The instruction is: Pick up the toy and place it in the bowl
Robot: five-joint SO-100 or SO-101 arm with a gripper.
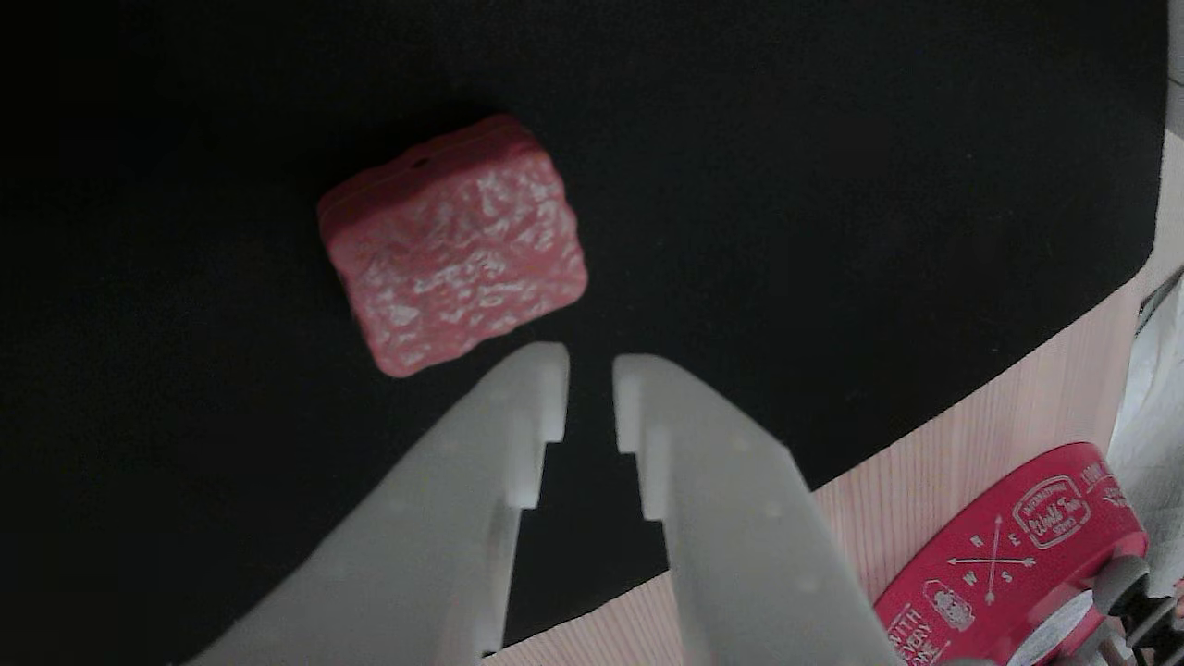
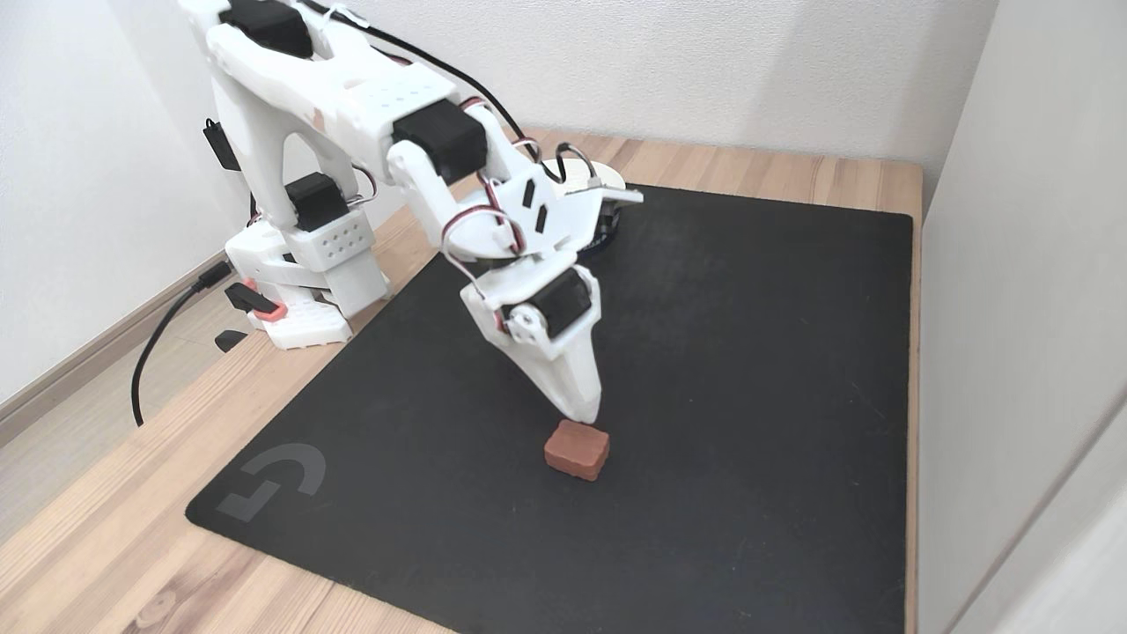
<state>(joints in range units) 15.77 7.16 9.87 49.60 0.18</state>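
The toy (image 1: 453, 245) is a small red block with rough, whitish-mottled faces, lying flat on the black mat (image 1: 832, 185). In the fixed view the toy (image 2: 577, 450) sits near the mat's middle front. My gripper (image 1: 590, 370) hovers just beside it, fingertips off the toy's lower right corner and touching nothing. The jaws stand a narrow gap apart with only mat between them. In the fixed view the gripper (image 2: 585, 410) points down right behind the toy. A round white-rimmed vessel (image 2: 607, 179) shows partly behind the arm; I cannot tell whether it is the bowl.
A red cylinder with white print (image 1: 1017, 546) stands on the wooden table (image 1: 999, 416) just off the mat's edge. The arm's base (image 2: 304, 291) is at the mat's back left corner, a wall (image 2: 1021, 264) runs along the right, and the mat (image 2: 775, 370) is bare to the right.
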